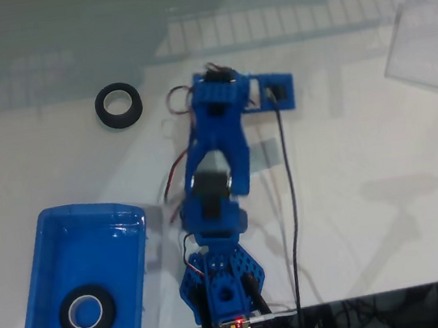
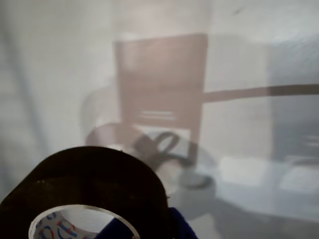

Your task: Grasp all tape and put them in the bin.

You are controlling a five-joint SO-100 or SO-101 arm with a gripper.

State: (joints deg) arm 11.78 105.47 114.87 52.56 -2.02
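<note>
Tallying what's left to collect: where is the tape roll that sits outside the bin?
In the fixed view, that tape roll lies on the white table, upper left, left of the arm and beyond the bin.

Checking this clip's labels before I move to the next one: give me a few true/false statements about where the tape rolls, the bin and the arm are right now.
1. One tape roll lies inside the blue bin. True.
2. A tape roll lies on the white table outside the bin. True.
3. In the fixed view the bin sits right of the arm. False: it sits left of the arm, at the lower left.
4. The bin holds two rolls. False: a single roll shows in it.
5. The wrist view shows a black roll close to the camera. True.
</note>
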